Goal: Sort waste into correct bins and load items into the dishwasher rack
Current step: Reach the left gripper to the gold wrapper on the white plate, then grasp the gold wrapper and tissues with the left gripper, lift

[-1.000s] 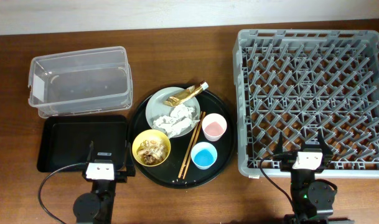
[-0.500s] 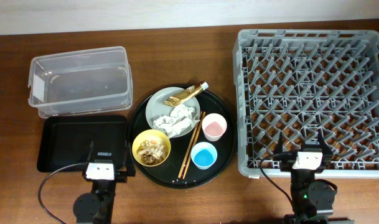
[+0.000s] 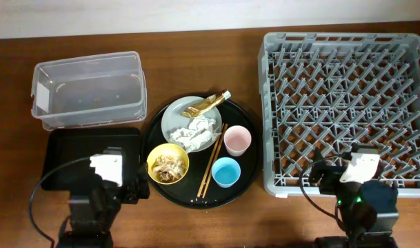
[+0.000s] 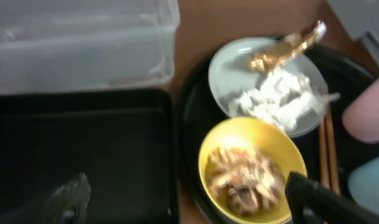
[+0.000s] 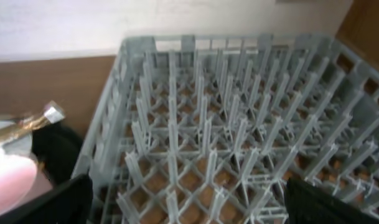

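Observation:
On the round black tray (image 3: 245, 180) a grey-green plate (image 3: 174, 117) holds white tissue (image 3: 196, 132) and a gold foil wrapper (image 3: 207, 104). A yellow bowl (image 3: 153, 155) holds brown food scraps (image 3: 167, 167). A pink cup (image 3: 237, 140), a blue cup (image 3: 225, 171) and chopsticks (image 3: 211, 162) lie beside it. The clear tub (image 3: 85, 89) and the black tray (image 3: 75, 155) are at the left, the grey rack (image 3: 347, 103) at the right. My left gripper (image 4: 189, 205) is open above the black tray's right edge and the yellow bowl (image 4: 254, 168). My right gripper (image 5: 189, 199) is open over the rack's front (image 5: 201, 124).
The round tray sits between the black tray and the rack. Both arm bases stand at the front edge of the wooden table (image 3: 210, 41). A cable loops by the left arm (image 3: 41, 200).
Both arms have lifted and swung from their rest pose. The left wrist now hangs over the black tray's right end, the right wrist over the rack's front right. No object has moved.

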You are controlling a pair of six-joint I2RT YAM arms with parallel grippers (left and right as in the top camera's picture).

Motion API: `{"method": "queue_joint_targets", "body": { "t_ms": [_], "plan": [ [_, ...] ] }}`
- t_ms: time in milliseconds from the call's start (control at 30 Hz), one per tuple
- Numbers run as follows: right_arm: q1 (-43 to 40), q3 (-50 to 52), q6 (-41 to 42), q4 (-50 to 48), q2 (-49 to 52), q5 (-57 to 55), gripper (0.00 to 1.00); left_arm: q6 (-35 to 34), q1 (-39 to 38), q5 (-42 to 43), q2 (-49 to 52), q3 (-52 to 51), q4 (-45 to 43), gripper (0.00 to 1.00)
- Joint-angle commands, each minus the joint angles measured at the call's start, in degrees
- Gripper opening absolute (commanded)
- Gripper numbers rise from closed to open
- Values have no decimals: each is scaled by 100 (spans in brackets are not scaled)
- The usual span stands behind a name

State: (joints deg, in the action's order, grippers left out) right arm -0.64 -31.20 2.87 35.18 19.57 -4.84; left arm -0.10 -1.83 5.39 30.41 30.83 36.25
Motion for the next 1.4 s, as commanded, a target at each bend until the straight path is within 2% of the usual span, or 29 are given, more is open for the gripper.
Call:
{"method": "queue_joint_targets", "body": {
  "t_ms": [0,33,100,200,333,400,433,533,633,700,800,1100,1167,1267,1300,1367],
  "plan": [
    [24,-1246,61,1163,850,527,99,-61,7,651,758,927,887,99],
    [24,-1711,61,1740,1189,772,99,-76,7,734,1193,1388,1504,99],
    [24,-2015,63,1945,1460,890,99,-76,7,752,1875,1993,2142,99],
    [24,-2013,63,1954,1460,914,99,-74,7,863,2190,2004,1585,99],
    [24,-2013,63,1963,1460,916,99,341,-236,837,3305,2726,1416,99],
    [24,-2013,61,1996,1462,914,99,496,-776,835,3915,2778,310,99],
    [24,-2013,61,1993,1462,911,99,498,-1198,452,4413,2778,-570,99],
    [24,-2013,61,2004,1462,914,99,798,-1814,-247,5536,2778,-1930,99],
    [24,-2009,61,2011,1467,914,99,798,-1956,-308,6616,2778,-3154,98],
    [24,-2009,61,2013,1471,914,99,798,-1956,-308,7099,2778,-3932,93],
    [24,-2009,61,2013,1471,914,99,798,-1956,-308,7670,2778,-4463,89],
    [24,-2009,61,2011,1471,916,99,798,-1956,-306,8212,2778,-4411,89],
    [24,-2009,61,2011,1471,914,99,798,-1956,-308,8218,2774,-4249,66],
    [24,-2009,61,2015,1471,914,99,796,-1956,-308,8209,2774,-4229,15],
    [24,-2009,61,2015,1471,914,99,796,-1954,-308,8185,2785,-4247,0],
    [24,-2009,61,2015,1471,914,99,793,-1950,-361,7973,2796,-4245,0]
  ]
}}
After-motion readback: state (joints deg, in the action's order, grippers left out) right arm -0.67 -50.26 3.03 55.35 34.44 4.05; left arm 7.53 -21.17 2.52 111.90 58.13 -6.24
